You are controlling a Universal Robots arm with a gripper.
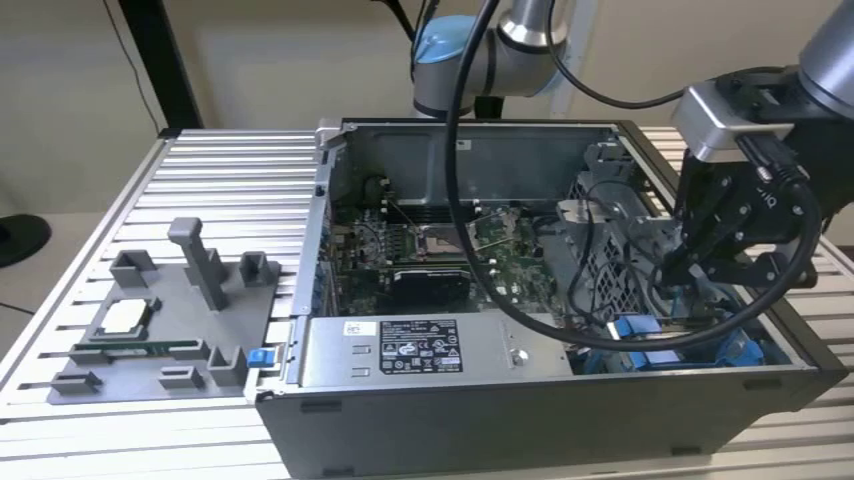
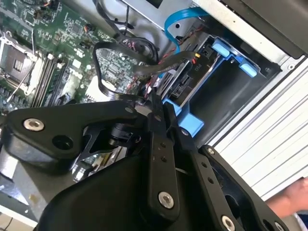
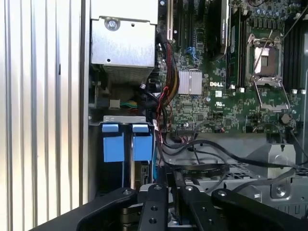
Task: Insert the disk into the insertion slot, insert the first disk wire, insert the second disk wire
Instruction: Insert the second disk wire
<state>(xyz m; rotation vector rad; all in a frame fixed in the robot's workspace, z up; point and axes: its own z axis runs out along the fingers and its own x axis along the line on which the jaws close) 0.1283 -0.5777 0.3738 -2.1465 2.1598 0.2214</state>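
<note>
**Gripper at the drive bay, disk seated in its carrier**

Working left to right across the exterior view: we note the grey fixture plate [image 1: 160, 330] at 9 o'clock of the open computer case [image 1: 534, 400], then the power-supply box [image 1: 414, 350] along the near wall, then the insertion slot [image 1: 667, 335] at the case's 4 o'clock corner. The gripper [image 1: 681, 268] hangs just above that slot, at roughly 12 o'clock from it.

In the second wrist view the disk [image 2: 185, 82] sits in the bay, framed by its blue carrier, at about 1 o'clock from the gripper [image 2: 161, 103]. Its long axis runs along the bay's rails. The fingers [image 2: 156, 122] look pressed together, clamped on what we judge to be a black wire [image 2: 120, 48] looping to the disk's connector edge. The blue cable [image 2: 175, 19] lies beyond, near the carrier.
</note>
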